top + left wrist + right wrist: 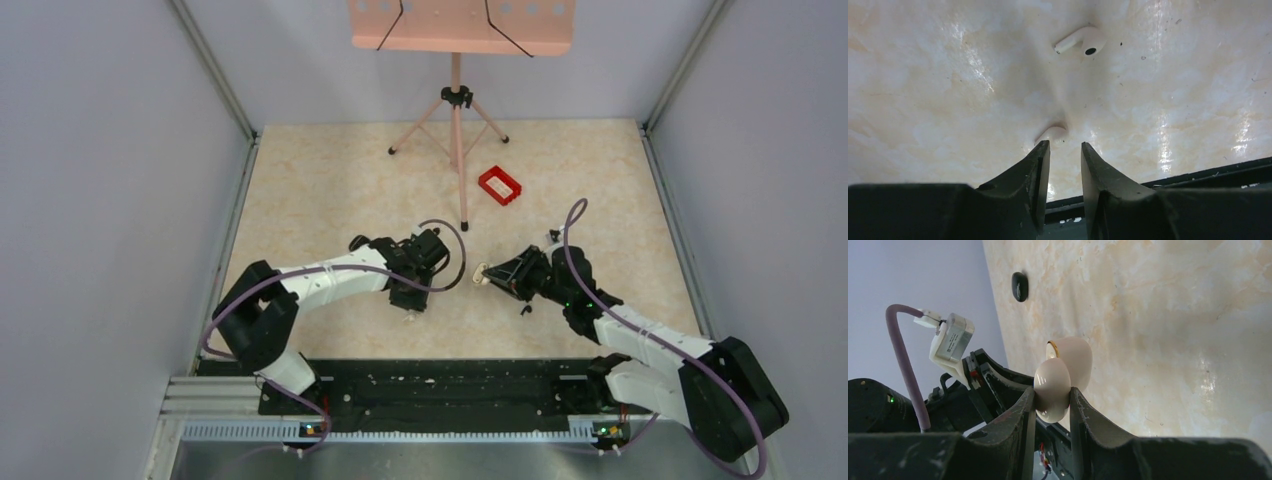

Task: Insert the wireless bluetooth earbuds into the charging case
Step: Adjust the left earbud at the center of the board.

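The earbuds here are white, not black. One white earbud [1080, 42] lies on the beige table ahead of my left gripper [1065, 146], which is open and empty and points down at the table. A second white earbud [1052, 134] lies just beyond the left fingertip, partly hidden by it. My right gripper [1053, 391] is shut on the charging case [1060, 375], a glossy cream rounded box with its lid hinged open, held above the table. In the top view the case [482, 273] sits at the right gripper's tip, to the right of the left gripper [408, 303].
A small black oval object [1020, 286] lies on the table beyond the case. A red rectangular tray [500, 185] sits at the back. A pink tripod stand [457, 110] has its feet on the table's far half. Grey walls enclose the table.
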